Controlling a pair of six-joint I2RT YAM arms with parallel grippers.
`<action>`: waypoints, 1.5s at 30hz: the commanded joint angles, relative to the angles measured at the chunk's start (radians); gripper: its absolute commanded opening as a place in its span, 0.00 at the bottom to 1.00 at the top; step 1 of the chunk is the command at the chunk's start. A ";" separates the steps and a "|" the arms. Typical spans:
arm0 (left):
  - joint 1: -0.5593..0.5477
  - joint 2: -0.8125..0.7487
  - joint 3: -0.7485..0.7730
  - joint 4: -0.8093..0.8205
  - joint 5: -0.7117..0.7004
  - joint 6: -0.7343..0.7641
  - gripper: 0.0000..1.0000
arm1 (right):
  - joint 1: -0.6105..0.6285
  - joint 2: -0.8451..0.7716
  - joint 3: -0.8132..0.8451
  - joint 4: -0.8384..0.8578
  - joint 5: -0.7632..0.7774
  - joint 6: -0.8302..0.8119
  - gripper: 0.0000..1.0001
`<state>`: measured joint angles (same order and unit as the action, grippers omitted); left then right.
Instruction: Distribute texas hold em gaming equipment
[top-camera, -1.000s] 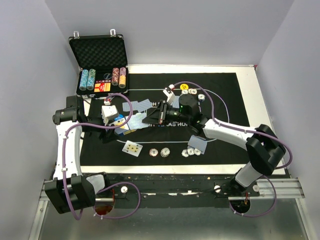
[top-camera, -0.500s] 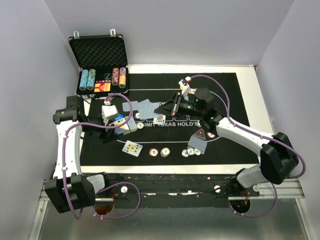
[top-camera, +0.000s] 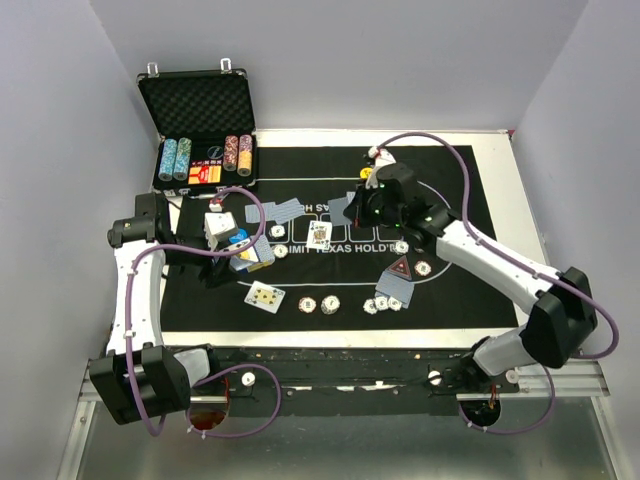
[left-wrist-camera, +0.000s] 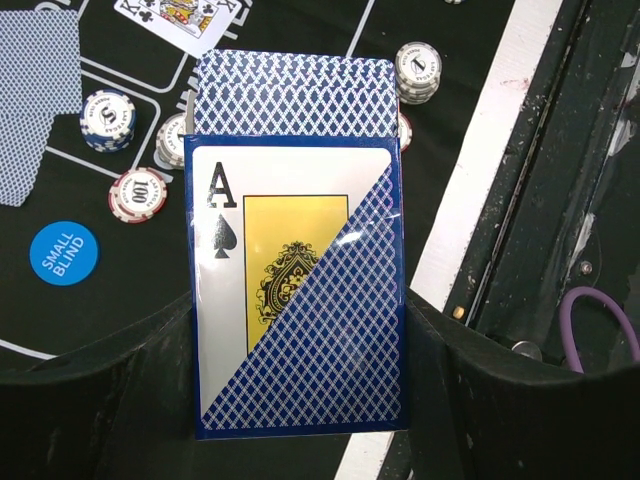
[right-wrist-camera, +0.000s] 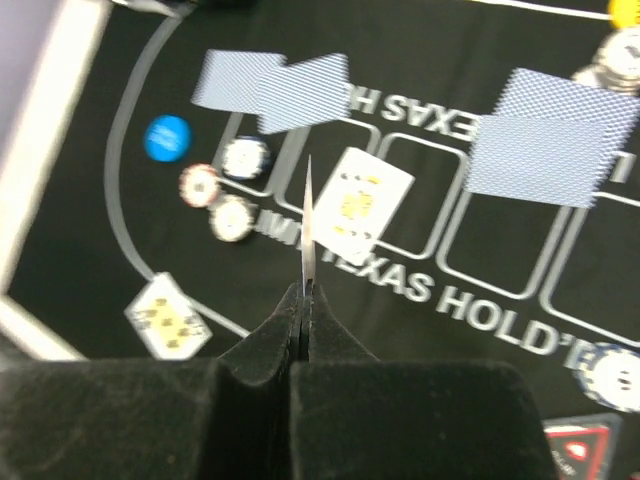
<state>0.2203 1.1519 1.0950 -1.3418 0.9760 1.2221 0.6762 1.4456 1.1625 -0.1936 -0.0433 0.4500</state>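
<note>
Seen from overhead, the left claw (top-camera: 238, 252) hangs over the left part of the black mat (top-camera: 450, 300). It is clenched on a pack of blue-backed cards (left-wrist-camera: 300, 250). In the left wrist view the pack's front shows an ace of spades, and its lower edge is visible between the dark fingers (left-wrist-camera: 130, 400). Poker chips (left-wrist-camera: 108, 115) lie beside it, some partly covered by the pack. A blue button (left-wrist-camera: 63, 252) reads "small blind".

The right claw (right-wrist-camera: 303, 300), above the mat's far middle, is pinched tight on a single card (right-wrist-camera: 308, 215). The card is seen edge-on, so its face is unreadable. That view is blurred, and a red triangular marker (right-wrist-camera: 572, 445) is cut off at its bottom edge.
</note>
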 joint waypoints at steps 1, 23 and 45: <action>-0.006 -0.001 -0.023 -0.280 0.010 0.019 0.00 | 0.095 0.094 0.066 -0.122 0.327 -0.221 0.01; -0.012 -0.018 -0.012 -0.280 0.020 0.004 0.00 | 0.358 0.479 0.045 0.184 0.836 -0.824 0.01; -0.015 -0.021 -0.003 -0.280 0.007 -0.006 0.00 | 0.361 0.526 -0.030 0.098 0.568 -0.553 0.53</action>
<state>0.2134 1.1461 1.0695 -1.3418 0.9684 1.2175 1.0302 1.9873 1.1637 -0.0475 0.6762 -0.2146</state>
